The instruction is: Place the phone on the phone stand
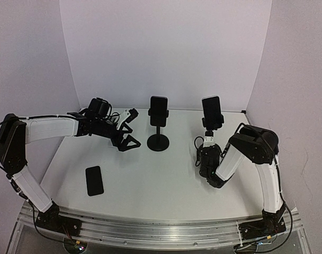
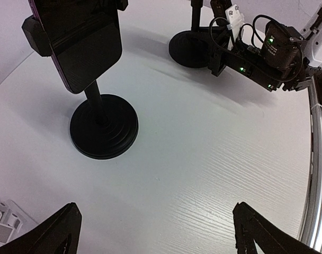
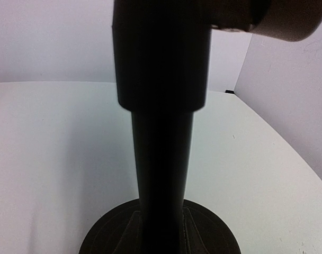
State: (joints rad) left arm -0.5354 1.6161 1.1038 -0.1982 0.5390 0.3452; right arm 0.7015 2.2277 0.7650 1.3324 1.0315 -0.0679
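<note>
From above, the left gripper (image 1: 127,133) hangs over the white table (image 1: 150,182) with its jaws spread wide and nothing between them, just left of the black round-based phone stand (image 1: 158,142) at the table's middle. A black smartphone (image 1: 159,109) sits upright in that stand's clamp. To the right, a second dark phone (image 1: 212,111) stands on a second black stand (image 1: 209,129), and the right gripper (image 1: 209,136) is closed narrowly on that stand's post, just under the phone. A third black phone (image 1: 94,180) lies flat on the table near the left arm's base, well apart from both stands.

The left wrist camera shows its two black fingertips (image 2: 57,233) far apart at the bottom corners, the middle stand beyond them on the left, and the right gripper against the far stand.

The right wrist camera is filled by the dark post (image 3: 163,159) rising from its round base (image 3: 161,235); the fingers themselves are only faintly visible at the bottom, on both sides of the post.
</note>
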